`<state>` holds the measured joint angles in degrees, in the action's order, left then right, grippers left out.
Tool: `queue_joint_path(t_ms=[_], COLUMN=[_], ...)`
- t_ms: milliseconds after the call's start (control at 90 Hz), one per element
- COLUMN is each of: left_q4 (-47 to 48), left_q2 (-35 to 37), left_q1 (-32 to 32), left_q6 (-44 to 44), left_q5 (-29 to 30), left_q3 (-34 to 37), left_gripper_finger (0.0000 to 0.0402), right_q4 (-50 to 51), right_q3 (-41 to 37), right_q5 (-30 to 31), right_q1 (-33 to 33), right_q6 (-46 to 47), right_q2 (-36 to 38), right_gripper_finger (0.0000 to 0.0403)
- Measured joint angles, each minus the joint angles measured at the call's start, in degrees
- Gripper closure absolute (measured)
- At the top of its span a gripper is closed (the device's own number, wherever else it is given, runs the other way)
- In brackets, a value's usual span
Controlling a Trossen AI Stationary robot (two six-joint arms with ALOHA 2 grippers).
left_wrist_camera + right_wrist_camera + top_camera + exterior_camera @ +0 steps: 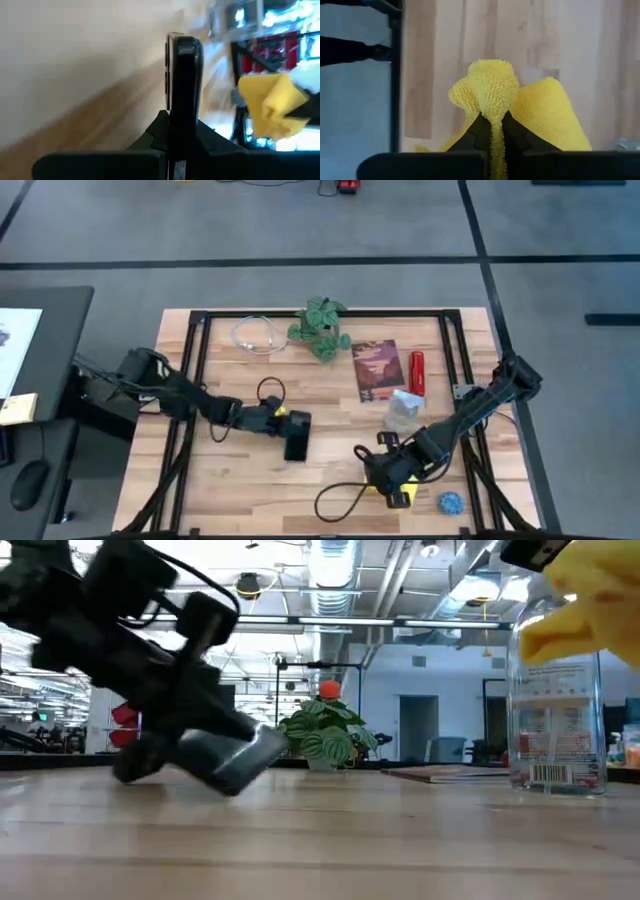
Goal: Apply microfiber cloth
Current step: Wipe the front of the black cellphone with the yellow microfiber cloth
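Observation:
A black phone (297, 436) is near the table's middle, with my left gripper (277, 418) shut on it. In the low view the phone (238, 762) is tilted. Whether its lower corner touches the table, I cannot tell. Near the front right, my right gripper (390, 476) is shut on the bright yellow microfiber cloth (401, 492). The low view shows the cloth (585, 600) lifted high above the tabletop. The left wrist view also catches the cloth (271, 106) beyond the phone. My left gripper pinches the phone between its two fingers, one on each flat face, at the end nearest the wrist (182, 131). The fingers come roughly level from the table's left. The phone's narrow edge (183, 75) sticks out ahead of them. My right gripper pinches a bunched fold of the cloth (492, 131) between its two fingers, several layers thick. The cloth bulges out past the fingertips in two soft lobes (490, 85) and is clear of the table.
A small blue ball (451, 502) lies at the front right beside the cloth. A clear bottle (405, 412), a brown book (375, 370) and a red tube (417, 372) sit right of centre. A potted plant (320, 327) and a white cable (255, 335) are at the back, and a black cable (338, 497) loops at the front.

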<state>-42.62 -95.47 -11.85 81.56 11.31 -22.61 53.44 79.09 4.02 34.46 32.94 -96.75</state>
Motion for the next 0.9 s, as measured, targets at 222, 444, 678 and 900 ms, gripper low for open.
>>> queue_joint_path(t_ms=[222,444,678,900], left_q4=[1.16,1.21,4.75,21.2], left_q2=[0.49,1.36,9.53,23.96], left_q1=[8.11,13.25,15.86,15.84], left_q6=[-4.3,-9.2,-14.56,-17.43], left_q5=[-3.98,-12.47,-20.61,-20.12], left_q3=[0.13,0.2,0.51,-0.28], left_gripper_finger=[0.0382,0.0305,0.0211,0.0213], right_q4=[0.03,-0.36,5.01,-20.21], right_q3=[-1.54,-6.47,-7.48,-14.67], right_q5=[0.5,0.62,0.43,0.41], right_q1=[2.06,5.69,6.88,7.02], right_q6=[-1.28,-5.81,-7.92,-8.02], right_q2=[0.0,-0.04,0.02,-0.11], right_gripper_finger=[0.0403,0.0403,0.0403,0.0398])
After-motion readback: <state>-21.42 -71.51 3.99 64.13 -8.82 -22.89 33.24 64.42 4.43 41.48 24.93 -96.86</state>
